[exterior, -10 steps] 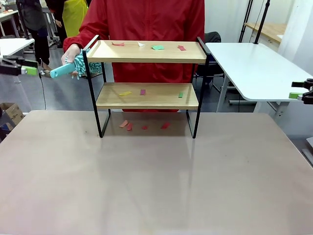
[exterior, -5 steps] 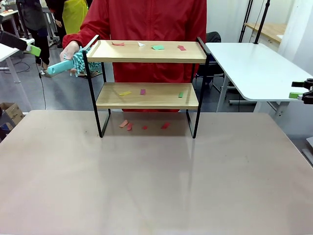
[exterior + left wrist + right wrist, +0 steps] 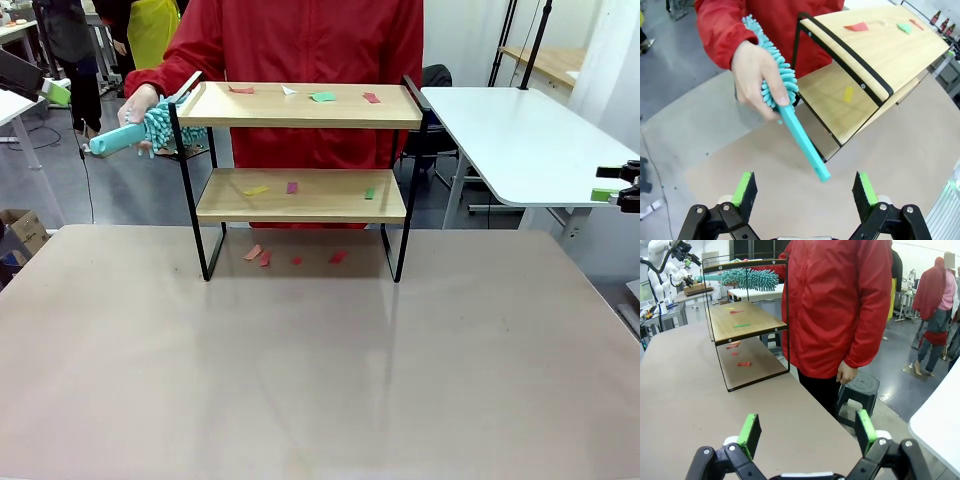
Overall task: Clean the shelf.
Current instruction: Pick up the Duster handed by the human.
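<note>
- Left gripper (image 3: 805,192): black linked fingers, each tipped with a flat, bright green pad (image 3: 746,186); small silver screws (image 3: 726,206) at the joints.
- Right gripper (image 3: 807,435): the same build, with black links, green pads and silver screws, and a strip of white body at the bottom edge.
- Left arm (image 3: 657,260): white, with rounded segments.
- Person: smooth red jacket (image 3: 300,40) with long, loose, creased sleeves (image 3: 720,32) that end at the wrist; dark trousers (image 3: 815,385) below the hem.

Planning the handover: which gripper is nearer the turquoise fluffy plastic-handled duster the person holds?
Left. The left gripper hangs open just short of the duster handle; the right gripper sits across the table.
</note>
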Motion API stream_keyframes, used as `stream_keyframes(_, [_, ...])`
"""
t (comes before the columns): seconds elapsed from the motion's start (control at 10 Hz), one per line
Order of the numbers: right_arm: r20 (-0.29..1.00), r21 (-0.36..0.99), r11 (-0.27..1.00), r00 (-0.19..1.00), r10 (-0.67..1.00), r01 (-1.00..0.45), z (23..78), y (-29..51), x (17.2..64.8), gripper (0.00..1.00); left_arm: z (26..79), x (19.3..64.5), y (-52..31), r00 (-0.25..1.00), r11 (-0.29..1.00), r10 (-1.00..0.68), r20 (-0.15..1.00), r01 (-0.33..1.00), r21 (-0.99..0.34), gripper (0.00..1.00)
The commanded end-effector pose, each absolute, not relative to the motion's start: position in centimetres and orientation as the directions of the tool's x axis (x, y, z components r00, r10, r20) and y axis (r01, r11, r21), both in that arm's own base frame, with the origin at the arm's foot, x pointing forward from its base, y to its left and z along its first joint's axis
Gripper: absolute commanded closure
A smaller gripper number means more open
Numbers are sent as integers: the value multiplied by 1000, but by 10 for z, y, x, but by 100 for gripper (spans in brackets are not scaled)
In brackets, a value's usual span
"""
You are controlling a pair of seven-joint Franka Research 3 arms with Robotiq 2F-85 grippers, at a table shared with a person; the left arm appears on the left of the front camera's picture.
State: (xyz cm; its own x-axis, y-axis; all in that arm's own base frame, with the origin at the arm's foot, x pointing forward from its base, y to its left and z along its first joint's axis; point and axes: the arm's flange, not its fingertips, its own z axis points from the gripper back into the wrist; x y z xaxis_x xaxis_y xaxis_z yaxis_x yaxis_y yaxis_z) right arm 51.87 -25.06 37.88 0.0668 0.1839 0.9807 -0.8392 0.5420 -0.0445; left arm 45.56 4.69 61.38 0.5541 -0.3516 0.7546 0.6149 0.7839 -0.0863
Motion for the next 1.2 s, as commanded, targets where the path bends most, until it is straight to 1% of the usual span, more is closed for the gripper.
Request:
stream_keyframes(0.0, [978,-39,553,81,190,-832,386,-247,519,0,615,453,51,560,792,-347,752,605,-86,0])
stream_keyframes(0.1, [978,-39,553,81,190,-832,386,-247,519,0,631,443,32,567,787,-379,732,613,-67,0])
stream_keyframes(0.2, [978,-39,553,81,190,-832,386,-247,519,0,640,441,17,602,810,-385,700,584,-56,0])
stream_keyframes(0.3, [978,-39,553,81,190,-832,386,-247,519,0,642,443,3,655,823,-393,645,563,-71,0])
stream_keyframes(0.6, [978,-39,553,81,190,-832,386,-247,519,0,631,450,-34,760,864,-403,509,499,-61,0])
stream_keyframes(0.7, [978,-39,553,81,190,-832,386,-247,519,0,625,453,-44,791,907,-356,497,422,-21,0])
stream_keyframes(1.1, [978,-39,553,81,190,-832,386,-247,519,0,595,466,-76,808,956,-291,512,273,112,0])
